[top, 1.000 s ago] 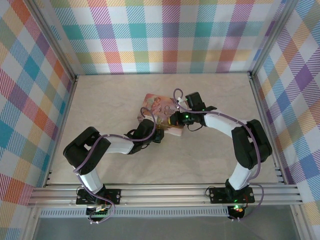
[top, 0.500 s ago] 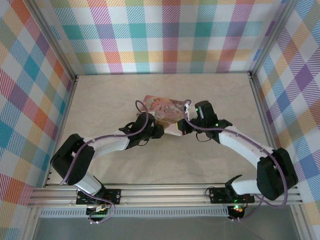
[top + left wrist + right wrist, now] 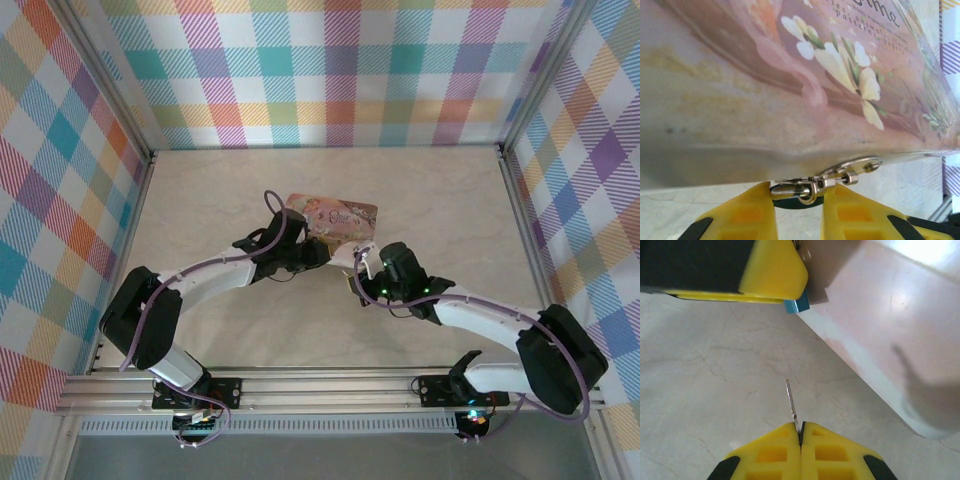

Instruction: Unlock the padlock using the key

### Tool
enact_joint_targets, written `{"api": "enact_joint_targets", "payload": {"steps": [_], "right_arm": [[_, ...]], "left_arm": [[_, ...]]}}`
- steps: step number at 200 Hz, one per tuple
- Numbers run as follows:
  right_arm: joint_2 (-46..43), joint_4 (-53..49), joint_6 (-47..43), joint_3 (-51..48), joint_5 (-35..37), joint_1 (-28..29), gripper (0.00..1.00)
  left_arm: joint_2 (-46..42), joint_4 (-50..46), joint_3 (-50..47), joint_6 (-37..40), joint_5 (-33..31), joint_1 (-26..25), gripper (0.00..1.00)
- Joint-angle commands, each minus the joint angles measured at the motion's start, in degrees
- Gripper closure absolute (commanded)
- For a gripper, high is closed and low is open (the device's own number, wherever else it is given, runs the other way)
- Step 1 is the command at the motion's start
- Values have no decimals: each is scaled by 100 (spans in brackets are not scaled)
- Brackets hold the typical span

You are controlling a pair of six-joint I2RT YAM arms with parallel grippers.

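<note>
The padlock (image 3: 799,202) hangs on the hasp of the pink tin (image 3: 790,75), its silvery shackle uppermost. My left gripper (image 3: 799,194) is shut on it, one yellow finger on each side. In the right wrist view a blue corner of the padlock (image 3: 796,305) pokes out under the left arm's yellow finger (image 3: 775,270). My right gripper (image 3: 801,427) is shut on the key (image 3: 791,399), whose thin blade points toward the padlock with a stretch of bare table between them. From above, the left gripper (image 3: 318,254) is at the tin's near edge, and the right gripper is a short gap away.
The pink tin (image 3: 335,218) lies mid-table, and its side wall (image 3: 880,340) runs along the right of the right wrist view. Marbled table (image 3: 220,200) spreads around it. Checked walls and metal rails (image 3: 330,385) bound the workspace.
The right gripper has drawn back from the tin toward the near edge with the key, its elbow swinging low. The left gripper has risen.
</note>
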Motion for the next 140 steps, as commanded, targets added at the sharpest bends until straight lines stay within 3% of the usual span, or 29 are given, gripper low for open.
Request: {"api": "enact_joint_targets", "payload": {"steps": [1, 51, 140], "right_arm": [[212, 936, -88, -119, 102, 51, 100], [626, 1577, -12, -158, 74, 60, 100], [1057, 1717, 1, -10, -51, 65, 100]], "left_arm": [[-209, -69, 248, -244, 421, 34, 91], [-281, -136, 207, -311, 364, 56, 91], [-306, -18, 146, -381, 271, 60, 92]]}}
